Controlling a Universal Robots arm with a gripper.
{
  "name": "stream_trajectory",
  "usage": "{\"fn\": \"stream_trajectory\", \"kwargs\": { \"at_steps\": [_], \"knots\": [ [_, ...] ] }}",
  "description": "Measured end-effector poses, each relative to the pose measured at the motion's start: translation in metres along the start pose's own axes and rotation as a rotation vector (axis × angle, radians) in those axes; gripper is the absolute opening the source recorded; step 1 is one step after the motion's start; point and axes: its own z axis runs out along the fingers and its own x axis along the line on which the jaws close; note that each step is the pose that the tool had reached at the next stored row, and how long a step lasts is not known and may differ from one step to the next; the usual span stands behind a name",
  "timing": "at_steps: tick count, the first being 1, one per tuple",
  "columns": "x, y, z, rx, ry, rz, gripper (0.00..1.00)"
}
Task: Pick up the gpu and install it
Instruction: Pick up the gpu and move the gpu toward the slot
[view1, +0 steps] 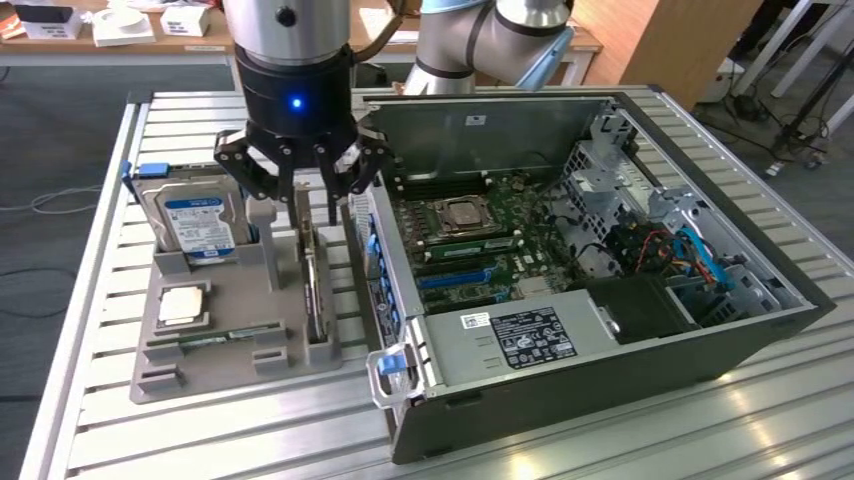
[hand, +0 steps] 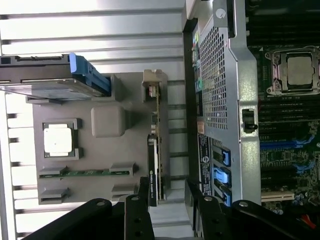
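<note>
One thin flat gpu (view1: 314, 295) with a dark face stands on edge in one grey moulded tray (view1: 234, 290) on the slatted metal desk (view1: 200, 430). It sits along the tray's side nearest the one open black computer case (view1: 601, 370).

The tray also carries three other things:
- one silver hard drive (view1: 194, 220) with a blue-white label, upright
- one square silver processor chip (view1: 180, 303)
- one slim green RAM stick (view1: 214, 338)

The one black tool (view1: 316, 198) hangs open above the card's far end, fingers spread. Only a narrow strip of desk separates tray and case; the desk's near edge has open room.

The wrist view looks down on the gpu (hand: 154, 160) edge-on, with the tool (hand: 168, 197) straddling its line. The exterior view shows the case's green motherboard.
</note>
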Motion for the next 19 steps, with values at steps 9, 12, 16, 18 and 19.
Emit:
{"fn": "stream_trajectory", "kwargs": {
  "at_steps": [9, 12, 16, 18, 19],
  "knots": [
    [0.0, -0.0016, 0.0165, 0.0, 0.0, 0.0, 0.42],
    [0.0, -0.0024, 0.0218, 0.0, 0.0, 0.0, 0.42],
    [0.001, -0.003, 0.0292, -0.0001, -0.0001, 0.0, 0.42],
    [0.001, -0.0033, 0.0327, -0.0001, 0.0, 0.0, 0.42],
    [0.001, -0.0035, 0.0345, 0.0, 0.0, 0.0, 0.42]
  ]
}}
